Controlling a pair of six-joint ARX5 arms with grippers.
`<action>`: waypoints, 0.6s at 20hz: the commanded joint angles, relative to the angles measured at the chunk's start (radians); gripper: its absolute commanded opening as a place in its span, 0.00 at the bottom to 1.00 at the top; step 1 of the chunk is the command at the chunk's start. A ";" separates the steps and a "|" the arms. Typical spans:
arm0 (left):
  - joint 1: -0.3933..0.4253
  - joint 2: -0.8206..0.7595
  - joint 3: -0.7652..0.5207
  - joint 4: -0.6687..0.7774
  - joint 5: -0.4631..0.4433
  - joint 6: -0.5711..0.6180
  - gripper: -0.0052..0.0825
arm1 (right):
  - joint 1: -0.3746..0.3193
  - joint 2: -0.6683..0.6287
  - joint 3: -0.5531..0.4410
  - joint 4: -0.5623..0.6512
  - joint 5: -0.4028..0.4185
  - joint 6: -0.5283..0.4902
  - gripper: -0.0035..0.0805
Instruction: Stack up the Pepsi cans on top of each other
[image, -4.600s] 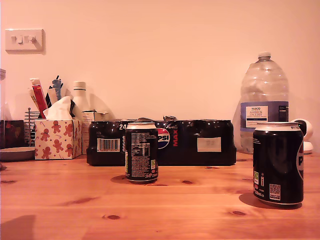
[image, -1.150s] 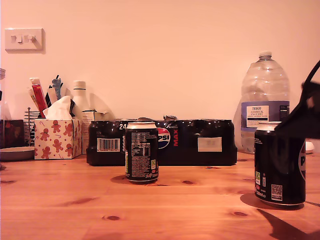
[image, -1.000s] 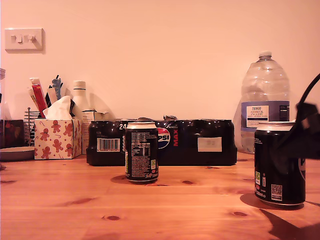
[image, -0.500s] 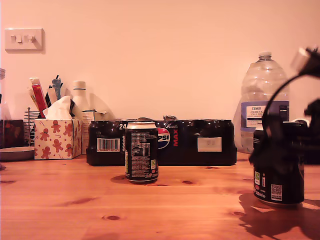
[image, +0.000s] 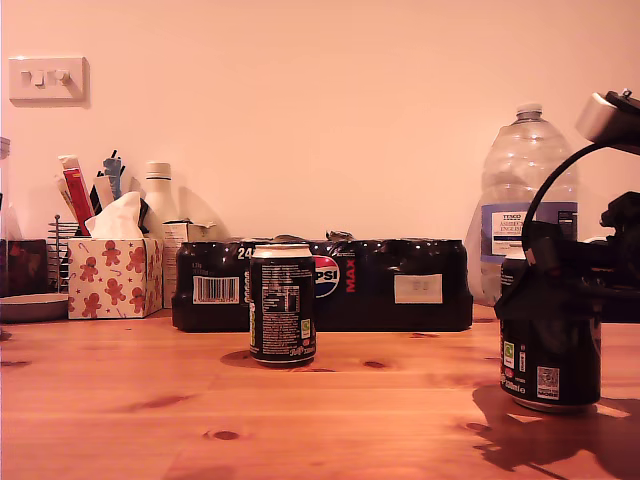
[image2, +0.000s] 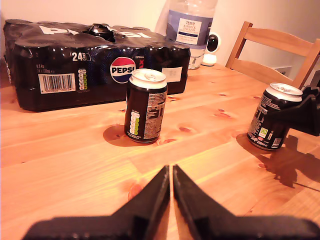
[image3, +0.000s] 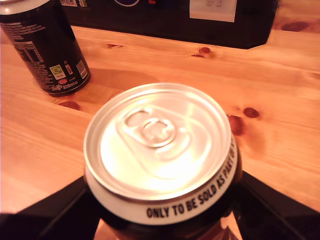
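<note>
Two black Pepsi cans stand upright and apart on the wooden table. One Pepsi can (image: 283, 305) (image2: 145, 106) is in the middle, in front of the big pack. The other Pepsi can (image: 548, 345) (image2: 274, 116) (image3: 159, 145) is at the exterior view's right. My second gripper (image: 560, 285) (image3: 160, 205) has a black finger on each side of this can, just below the rim, and is shut on it. My first gripper (image2: 171, 172) is shut and empty, low over the table, a short way in front of the middle can. It is out of the exterior view.
A black shrink-wrapped 24-pack (image: 400, 285) lies behind the middle can. A large water bottle (image: 527, 180) stands behind the gripped can. A tissue box (image: 115, 275) and a utensil rack are at the exterior view's left. A wooden chair (image2: 280, 45) stands past the table edge.
An arm came in from the exterior view's right, dropped to the right-hand can and closed round it. That can shifted slightly left. The middle can has not moved.
</note>
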 joint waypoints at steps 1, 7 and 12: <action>-0.002 0.005 -0.018 -0.014 -0.002 0.016 0.07 | 0.005 -0.002 0.059 0.029 -0.018 0.004 0.33; -0.002 0.005 -0.018 -0.015 -0.013 0.016 0.07 | 0.031 -0.002 0.179 -0.058 -0.079 0.003 0.31; -0.002 0.005 -0.018 -0.016 -0.023 0.024 0.07 | 0.098 -0.002 0.340 -0.221 -0.078 -0.009 0.31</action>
